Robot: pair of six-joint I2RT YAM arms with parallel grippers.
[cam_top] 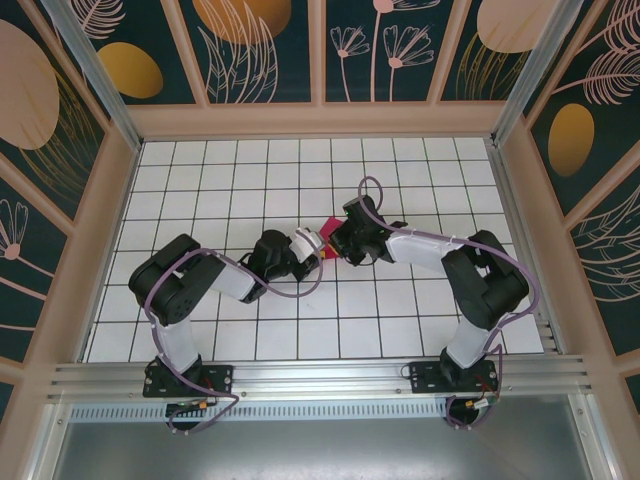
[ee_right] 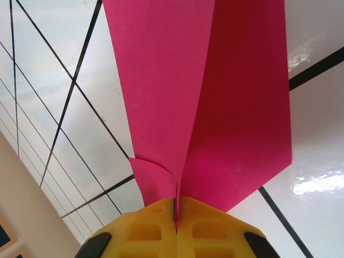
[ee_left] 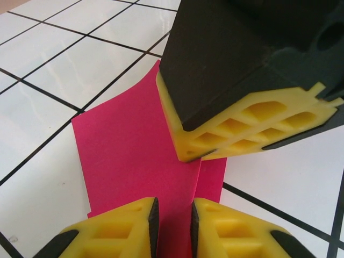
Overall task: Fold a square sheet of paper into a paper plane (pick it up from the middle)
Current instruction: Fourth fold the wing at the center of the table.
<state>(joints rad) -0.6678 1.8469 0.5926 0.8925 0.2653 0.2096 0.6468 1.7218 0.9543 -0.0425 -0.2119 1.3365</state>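
The magenta-pink sheet of paper [cam_top: 326, 232] sits at the middle of the grid floor, between the two grippers. My right gripper [ee_right: 176, 207] is shut on its centre fold, and two flaps of the paper [ee_right: 215, 97] spread away from the crease. In the left wrist view the paper [ee_left: 129, 150] lies mostly flat, with the right gripper [ee_left: 199, 148] pinching its raised crease from above. My left gripper [ee_left: 174, 207] faces it with its jaws a narrow gap apart, astride the crease, and the pads do not press the paper. In the top view the left gripper [cam_top: 316, 244] and right gripper [cam_top: 337, 246] nearly touch.
The white tiled floor [cam_top: 250, 180] with black grid lines extends on all sides. Beige walls [cam_top: 320, 120] with patterned panels enclose it. An aluminium rail [cam_top: 320, 375] runs along the near edge by the arm bases.
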